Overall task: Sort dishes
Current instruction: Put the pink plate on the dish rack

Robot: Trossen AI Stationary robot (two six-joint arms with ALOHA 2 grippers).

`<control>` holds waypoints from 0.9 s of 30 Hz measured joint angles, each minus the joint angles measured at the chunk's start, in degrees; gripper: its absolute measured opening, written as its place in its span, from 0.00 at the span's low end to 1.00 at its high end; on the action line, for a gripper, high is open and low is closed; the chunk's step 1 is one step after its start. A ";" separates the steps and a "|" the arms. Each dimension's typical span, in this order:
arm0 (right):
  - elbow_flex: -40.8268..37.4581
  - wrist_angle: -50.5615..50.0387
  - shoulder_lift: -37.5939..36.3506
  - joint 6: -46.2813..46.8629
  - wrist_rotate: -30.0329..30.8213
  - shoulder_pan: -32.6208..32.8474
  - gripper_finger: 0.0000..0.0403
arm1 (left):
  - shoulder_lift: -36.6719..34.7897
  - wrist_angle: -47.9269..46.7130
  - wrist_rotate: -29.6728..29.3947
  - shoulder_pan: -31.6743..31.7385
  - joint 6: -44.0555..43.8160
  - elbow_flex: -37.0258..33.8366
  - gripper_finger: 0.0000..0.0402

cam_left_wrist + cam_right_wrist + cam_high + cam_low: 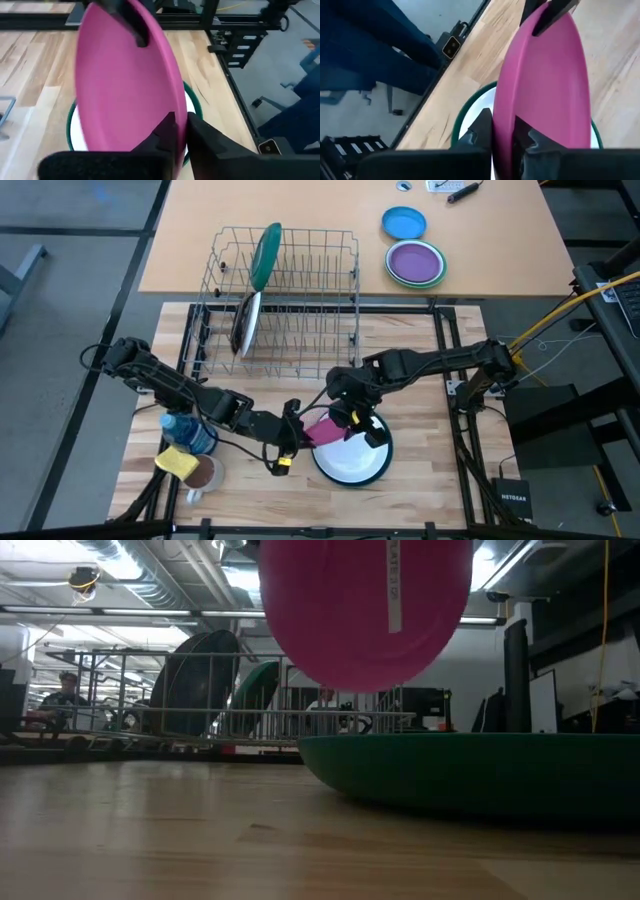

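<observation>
Both grippers pinch the pink plate's rim: the left gripper (181,131) and the right gripper (504,131), fingers closed on opposite edges. The pink plate (325,430) hangs on edge above the green-rimmed plate (352,465). Probably a handover; next, one releases, then racking in the dish rack (285,300).

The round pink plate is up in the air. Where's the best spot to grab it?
By its thin rim. The round pink plate is tilted on edge above the large white green-rimmed plate, so only the edge fits between fingers. The left gripper and right gripper each pinch the rim from opposite sides, one finger on each face.
</observation>
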 joint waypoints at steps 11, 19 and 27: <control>-0.07 -0.40 0.07 12.75 0.94 -0.24 0.05 | -2.84 0.61 -9.44 0.34 -5.39 0.07 0.30; 1.74 -2.82 -0.35 16.63 0.54 -0.24 0.05 | -11.69 -2.76 -9.56 0.34 -3.37 0.07 0.34; 11.14 -4.79 -0.59 18.40 1.29 -3.45 0.05 | -21.48 -8.65 -12.63 0.34 -3.54 0.07 0.35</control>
